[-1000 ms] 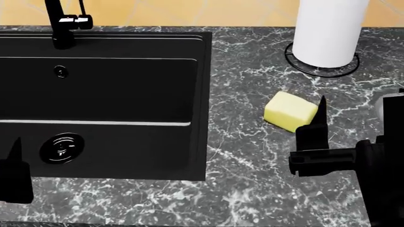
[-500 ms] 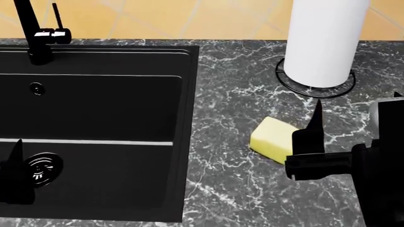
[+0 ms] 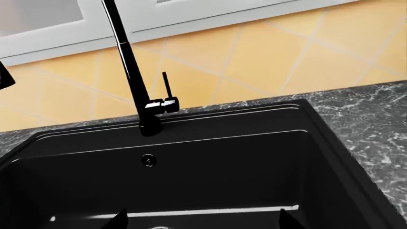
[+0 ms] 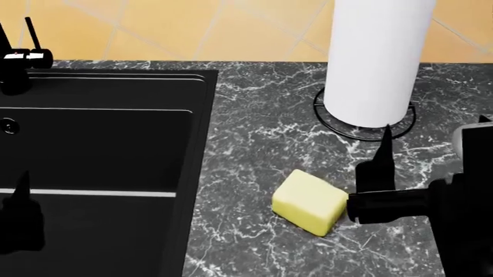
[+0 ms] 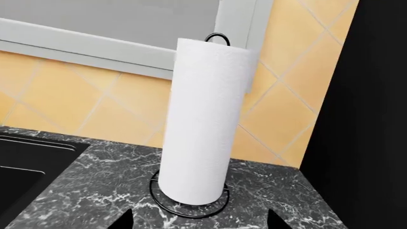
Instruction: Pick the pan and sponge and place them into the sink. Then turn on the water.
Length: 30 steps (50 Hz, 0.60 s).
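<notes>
The pale yellow sponge (image 4: 308, 202) lies on the dark marble counter, right of the black sink (image 4: 202, 144). My right gripper (image 4: 435, 124) hovers open just right of the sponge, and one finger (image 4: 381, 164) stands close beside it. In the right wrist view the right gripper (image 5: 200, 222) has nothing between its wide-apart tips. My left gripper (image 3: 203, 222) hangs open over the sink (image 3: 254, 112) basin, facing the black faucet (image 3: 137, 81). One of its fingers (image 4: 19, 216) shows over the basin. The pan is out of view. No water stream shows.
A tall white paper towel roll (image 4: 373, 57) on a black wire holder (image 4: 331, 124) stands behind the sponge; the paper towel roll (image 5: 203, 119) is straight ahead of the right gripper. A yellow tiled wall (image 3: 254, 62) backs the counter. The faucet (image 4: 15, 63) shows at the far left.
The head view has shifted right and forward: sink, faucet and sponge slid left and down in it. The sponge now sits left of the right finger. Both grippers stayed open.
</notes>
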Tool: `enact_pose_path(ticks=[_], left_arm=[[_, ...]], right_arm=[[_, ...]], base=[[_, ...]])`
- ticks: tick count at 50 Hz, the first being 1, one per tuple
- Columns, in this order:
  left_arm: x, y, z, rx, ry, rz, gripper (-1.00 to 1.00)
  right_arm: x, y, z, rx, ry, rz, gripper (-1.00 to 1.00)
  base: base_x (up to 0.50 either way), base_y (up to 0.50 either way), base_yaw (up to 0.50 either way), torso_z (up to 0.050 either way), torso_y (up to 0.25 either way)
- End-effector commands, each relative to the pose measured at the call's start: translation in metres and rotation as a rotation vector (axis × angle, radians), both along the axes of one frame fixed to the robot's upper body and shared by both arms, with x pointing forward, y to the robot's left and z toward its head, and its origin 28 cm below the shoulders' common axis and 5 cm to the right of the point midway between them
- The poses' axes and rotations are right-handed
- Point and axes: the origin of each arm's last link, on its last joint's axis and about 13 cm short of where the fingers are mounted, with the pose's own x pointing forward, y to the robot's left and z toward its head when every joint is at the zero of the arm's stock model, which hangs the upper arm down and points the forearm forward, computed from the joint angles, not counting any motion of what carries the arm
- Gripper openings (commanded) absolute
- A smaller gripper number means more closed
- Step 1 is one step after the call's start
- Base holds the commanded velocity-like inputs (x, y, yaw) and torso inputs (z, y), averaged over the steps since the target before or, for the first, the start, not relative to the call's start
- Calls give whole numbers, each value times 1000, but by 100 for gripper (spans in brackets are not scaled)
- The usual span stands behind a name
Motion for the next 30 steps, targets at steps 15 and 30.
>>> enact_pose_path(ticks=[15, 30], left_arm=[[0, 3, 2, -41, -3, -18, 100], [5, -2, -1, -39, 3, -20, 100]], right_arm=[[1, 3, -1, 19, 0, 32, 100], [2, 1, -3, 37, 74, 135, 100]], base=[[195, -39, 0, 0, 1], [129, 0, 0, 0, 1]])
